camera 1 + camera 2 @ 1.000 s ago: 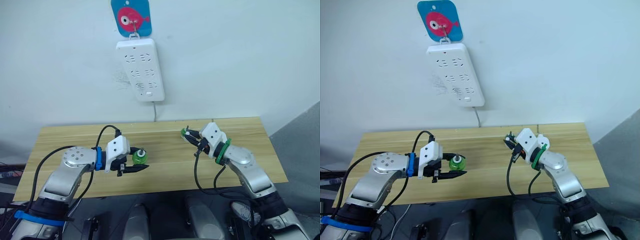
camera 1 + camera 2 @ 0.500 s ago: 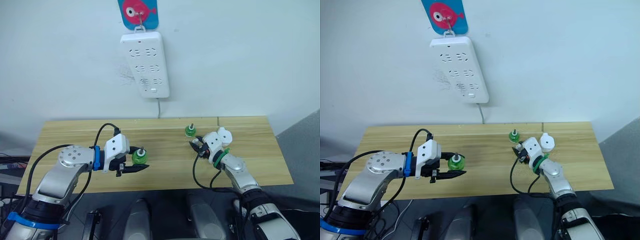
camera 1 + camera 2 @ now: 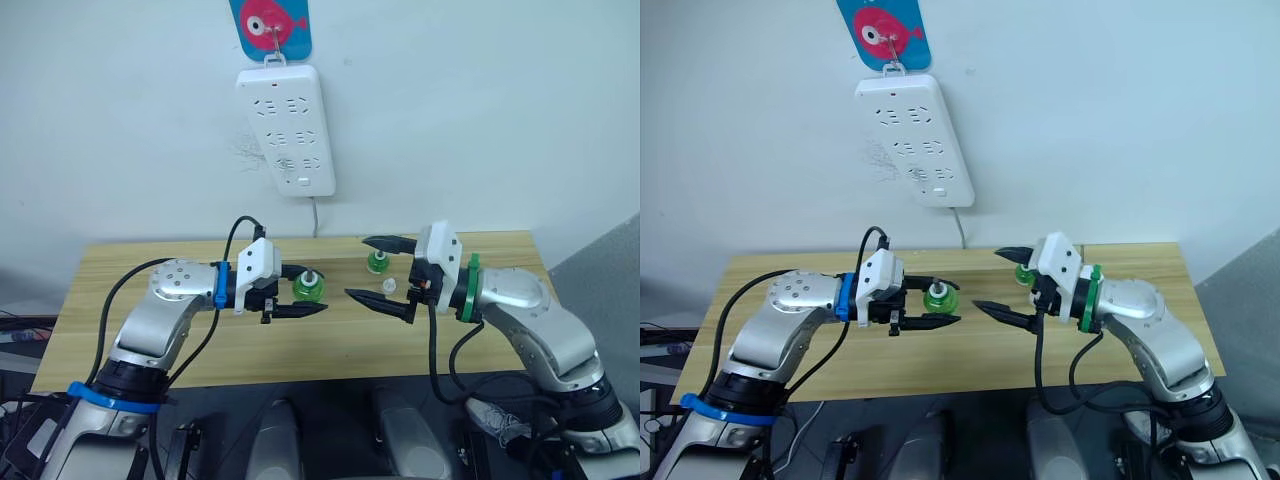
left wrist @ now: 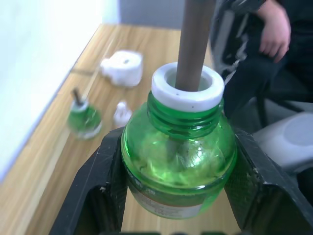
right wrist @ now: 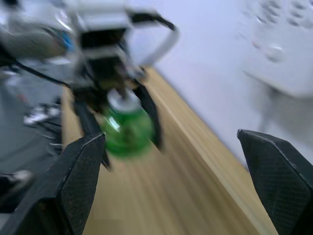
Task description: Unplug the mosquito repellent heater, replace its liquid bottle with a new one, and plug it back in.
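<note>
The right gripper [image 3: 385, 273] has swung up off the table, jaws wide and empty, facing the left gripper [image 3: 305, 293], clamped on a green bottle [image 3: 307, 287] (wick upright); the heater [image 4: 122, 67] lies on the table [image 3: 150, 262].

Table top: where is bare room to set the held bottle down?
The table is bare at the robot's left end and along the front edge. The middle is crowded: left gripper holding the green bottle, open right gripper, another bottle.

The right hand [image 3: 383, 273] has let go, lifted and spread wide.
</note>
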